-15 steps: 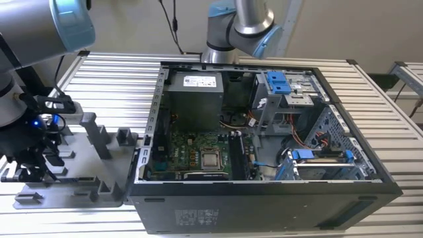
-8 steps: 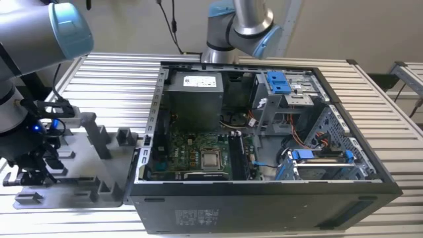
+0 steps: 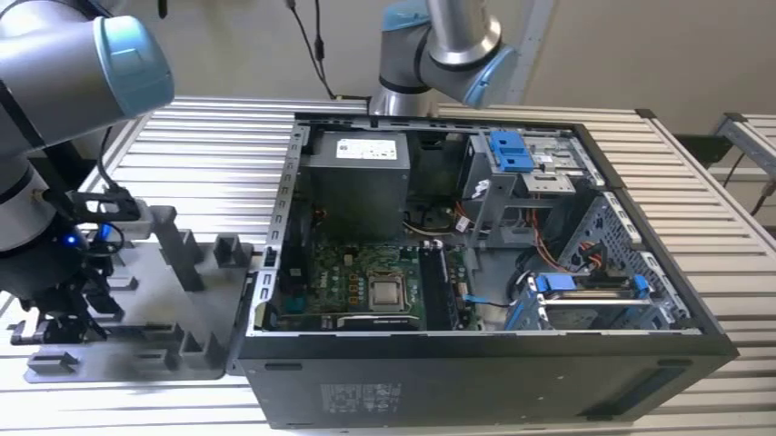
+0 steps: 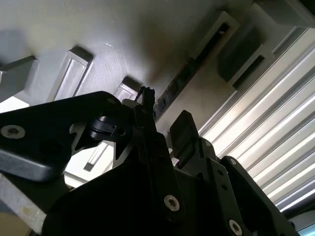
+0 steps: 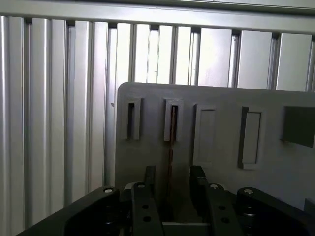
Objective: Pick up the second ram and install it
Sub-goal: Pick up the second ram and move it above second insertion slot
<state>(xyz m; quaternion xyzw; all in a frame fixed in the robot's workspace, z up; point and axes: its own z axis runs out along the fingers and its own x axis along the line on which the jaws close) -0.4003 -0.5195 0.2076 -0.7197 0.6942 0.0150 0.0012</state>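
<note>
Evidently poised for the pick, the gripper (image 5: 172, 173) hangs spread astride the second ram (image 5: 171, 140), standing edge-on in the grey tray (image 3: 145, 350) at the exterior view's lower left; it should, I judge, stay centred and close squarely on the flat faces.

Parted fingers (image 5: 198, 180) astride the second ram (image 5: 171, 147)

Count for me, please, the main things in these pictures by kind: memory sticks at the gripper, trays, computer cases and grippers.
Memory stick, the second ram, standing in the tray between the open fingers: 1
Grey tray: 1
Computer case, open: 1
Gripper: 1
Total: 4
</note>
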